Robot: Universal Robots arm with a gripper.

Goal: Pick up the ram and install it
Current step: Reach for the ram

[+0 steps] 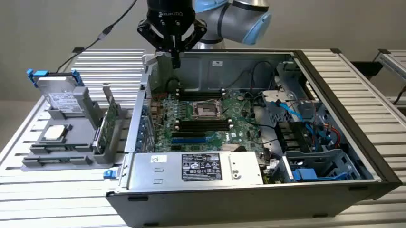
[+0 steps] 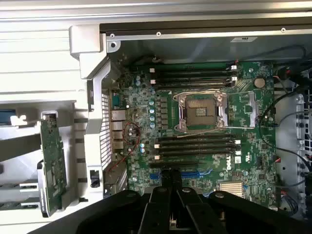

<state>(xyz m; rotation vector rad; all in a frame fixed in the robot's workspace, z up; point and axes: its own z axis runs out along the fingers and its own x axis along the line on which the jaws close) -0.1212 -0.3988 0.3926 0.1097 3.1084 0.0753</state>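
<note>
- The hand [image 1: 176,61] [image 2: 171,176] is clenched, fingers pressed together with nothing between them.
- It hangs above the left-middle part of the open computer case [image 1: 343,95], well in from the case's far wall, fingers pointing straight down.
- Above it, the grey and blue arm [image 1: 235,16] bends in from the far side.
- In the wrist view, the fingertips sit over the green motherboard [image 1: 190,128] [image 2: 204,146], which lies flat on the case floor.
- At the middle of the board is the silver processor socket [image 1: 208,109] [image 2: 201,111], with rows of long black memory slots [image 1: 201,124] [image 2: 195,145] on two sides of it.
- At the case's near edge, a metal power supply [image 1: 203,167] shows a black-and-white label on top.
- Now the ram [image 1: 113,114] [image 2: 52,168]: it is outside the case, on the exterior view's left, well apart from the hand.
- It stands on its long edge in a grey holder [image 1: 57,159], just beside the case's left wall.
- Further left in that holder, a silver hard drive [image 1: 63,97] with blue clips stands tilted, and a square processor chip [image 1: 55,133] lies flat in front of it.
- Case and holder both rest on the slatted metal desk [image 1: 381,142].
</note>
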